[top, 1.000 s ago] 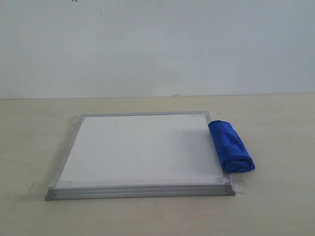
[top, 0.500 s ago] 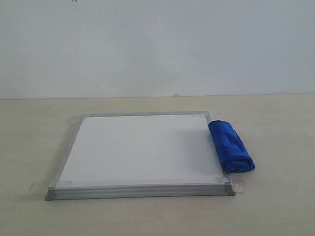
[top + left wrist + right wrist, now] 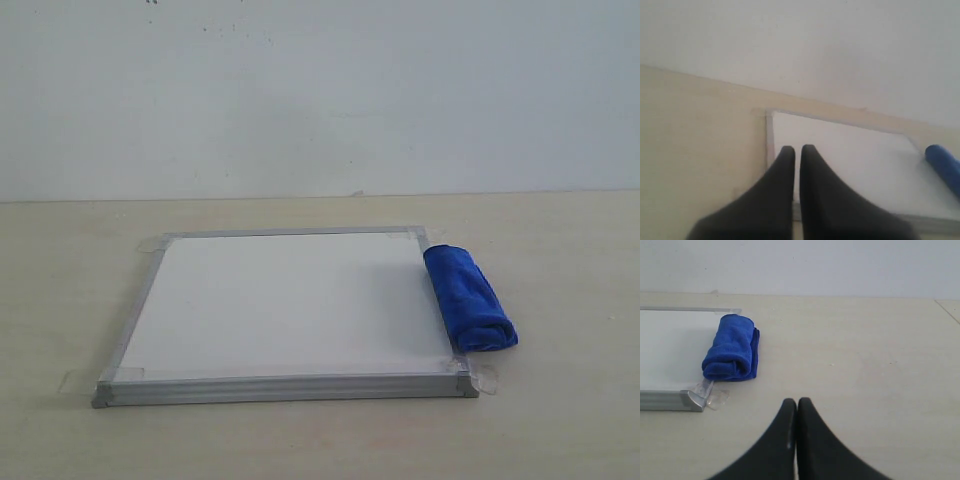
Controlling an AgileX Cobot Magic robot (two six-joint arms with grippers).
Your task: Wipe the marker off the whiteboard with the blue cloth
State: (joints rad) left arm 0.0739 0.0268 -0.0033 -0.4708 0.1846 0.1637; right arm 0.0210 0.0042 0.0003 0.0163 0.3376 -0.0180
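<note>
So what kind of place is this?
Probably a robot test bench: a plain beige table against a white wall, with a whiteboard taped down at its corners and a rolled blue cloth along its edge.

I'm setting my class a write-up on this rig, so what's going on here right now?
Nothing is being handled yet. The whiteboard lies flat on the table, with the rolled blue cloth along its right edge. The left tool and right tool are shut and empty. No marker lines show on the board.
</note>
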